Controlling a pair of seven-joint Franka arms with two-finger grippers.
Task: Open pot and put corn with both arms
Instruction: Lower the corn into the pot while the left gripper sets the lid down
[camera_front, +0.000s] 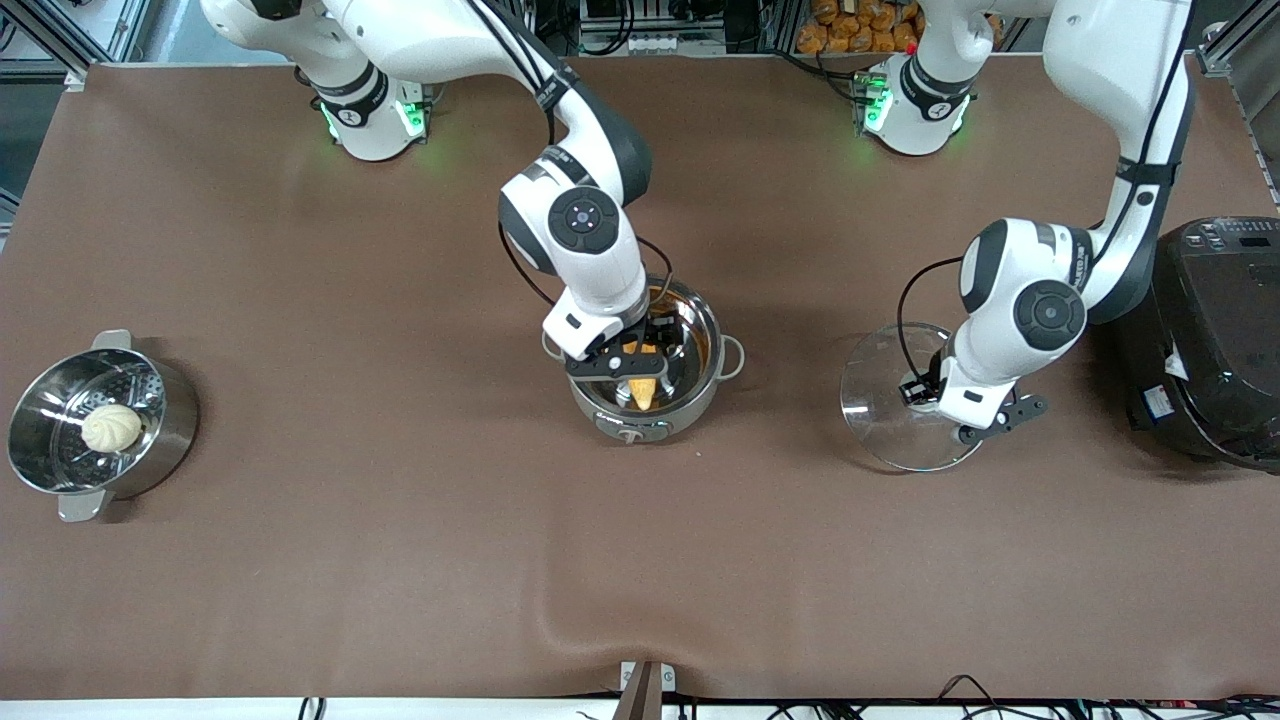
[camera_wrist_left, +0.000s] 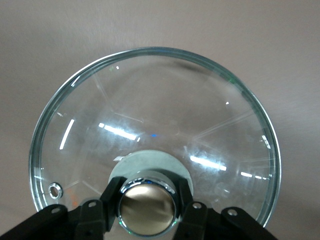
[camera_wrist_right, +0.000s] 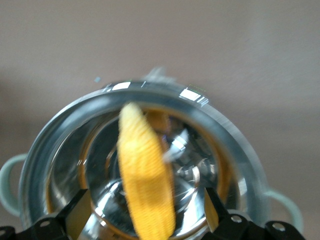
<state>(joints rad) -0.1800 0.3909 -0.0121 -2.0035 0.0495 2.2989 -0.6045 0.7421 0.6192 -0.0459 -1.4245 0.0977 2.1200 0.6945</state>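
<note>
Two grippers matter here. Nearest the front camera, our left gripper (camera_wrist_left: 147, 207) sits at the glass lid (camera_front: 893, 400), fingers clamped on its knob (camera_wrist_left: 146, 208); the lid is off the pot, toward the left arm's end of the table, beside the black cooker (camera_front: 1210, 340). Farther up, our right gripper (camera_front: 628, 367) hangs over the open pot (camera_front: 700, 395). The corn (camera_wrist_right: 145, 175) lies between its fingers, which look spread wide with gaps either side, so we judge it released, its long axis tilted, tip toward the dial rim.
</note>
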